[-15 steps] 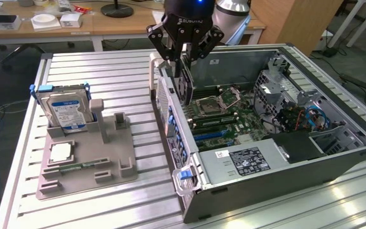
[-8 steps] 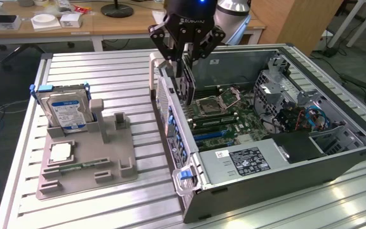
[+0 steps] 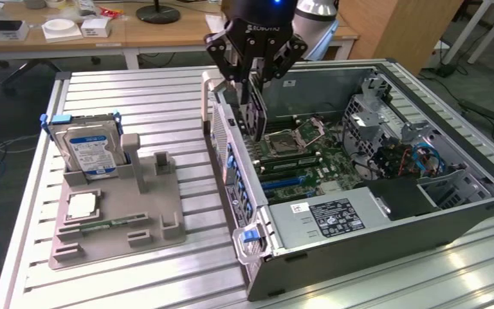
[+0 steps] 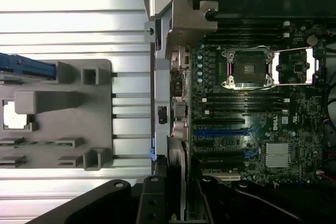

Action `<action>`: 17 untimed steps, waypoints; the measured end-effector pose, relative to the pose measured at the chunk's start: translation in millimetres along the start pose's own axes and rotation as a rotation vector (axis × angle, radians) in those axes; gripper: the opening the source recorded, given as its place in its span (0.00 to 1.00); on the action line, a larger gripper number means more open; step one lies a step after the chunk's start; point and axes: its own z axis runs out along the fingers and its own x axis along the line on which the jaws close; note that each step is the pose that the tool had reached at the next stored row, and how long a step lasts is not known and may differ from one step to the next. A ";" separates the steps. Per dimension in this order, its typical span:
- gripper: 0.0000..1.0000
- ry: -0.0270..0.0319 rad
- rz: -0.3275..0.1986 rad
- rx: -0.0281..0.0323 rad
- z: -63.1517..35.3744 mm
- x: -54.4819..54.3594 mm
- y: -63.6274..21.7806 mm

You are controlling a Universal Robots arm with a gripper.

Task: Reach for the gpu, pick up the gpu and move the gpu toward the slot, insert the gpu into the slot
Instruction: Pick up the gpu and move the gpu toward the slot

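My gripper [image 3: 254,85] hangs over the open computer case [image 3: 487,168], shut on the gpu [image 3: 256,117]. The gpu is a thin dark card held on edge, its lower end just above the green motherboard [image 3: 316,161] near the case's rear wall. In the wrist view the gpu [image 4: 177,169] shows edge-on between my dark fingers [image 4: 153,203], alongside the case's rear wall. The slot [image 3: 283,185] is a long blue strip on the motherboard, nearer the power supply than the card is. It lies apart from the card in the wrist view too, where the slot [image 4: 220,132] is uncovered.
A grey fixture [image 3: 157,222] on the exterior view's left holds a blue-labelled hard drive [image 3: 88,149], a processor chip [image 3: 82,206] and a memory stick [image 3: 101,226]. The silver processor socket [image 3: 285,140], a power supply [image 3: 333,215] and drive cages with cables [image 3: 406,158] crowd the case.
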 end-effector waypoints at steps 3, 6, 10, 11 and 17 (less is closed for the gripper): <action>0.26 0.0000 0.000 0.0000 0.0 -1.3 0.0; 0.26 0.0000 0.000 0.0000 0.0 -2.4 0.0; 0.26 -0.0001 0.000 -0.0001 0.0 -4.6 0.2; 0.26 0.0000 0.000 -0.0001 0.0 -5.3 0.2; 0.26 -0.0001 0.000 -0.0001 0.0 -10.1 0.3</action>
